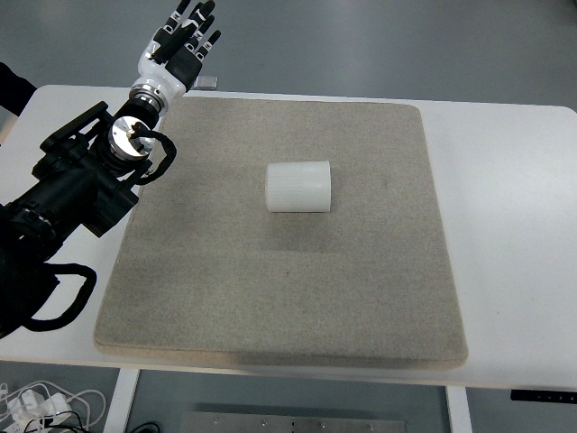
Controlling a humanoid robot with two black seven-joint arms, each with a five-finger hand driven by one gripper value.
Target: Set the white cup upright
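A plain white ribbed cylindrical cup [299, 186] is seen on a speckled beige-grey felt mat [270, 298]. The smooth table [514, 216] is white. The black-and-white robotic left hand [180, 50] is shown.

White cup [300, 187] on its side, mid-mat [270, 298]
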